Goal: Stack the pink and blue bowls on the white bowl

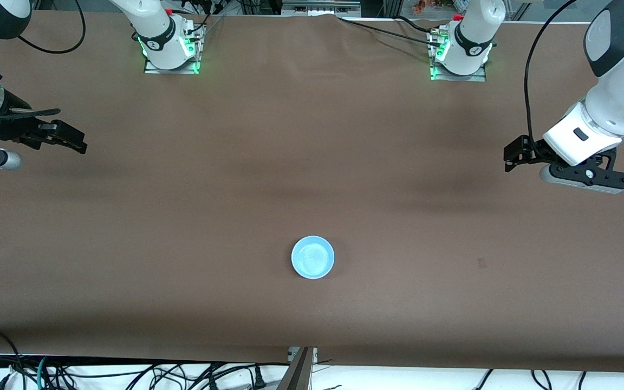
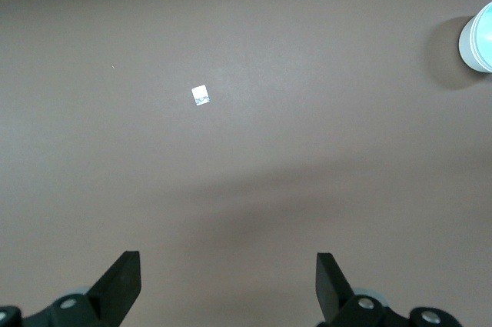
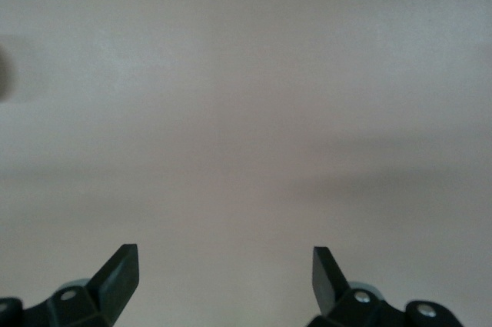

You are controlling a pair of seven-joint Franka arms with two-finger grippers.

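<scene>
Brown table (image 1: pixel 182 227): blue bowl (image 1: pixel 312 257) lower centre of frame, well apart from both grippers. Left gripper (image 1: pixel 512 157) mid right edge, spread, empty. Right gripper (image 1: pixel 73 142) mid left edge, spread, empty.

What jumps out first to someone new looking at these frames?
A lone blue bowl sits mid-table, toward the front camera; in the left wrist view a white edge shows at its side, so it may top a stack. Both arms wait at their own ends of the table, the left tool and right tool open and holding nothing. A small white square marker lies on the cloth.
</scene>
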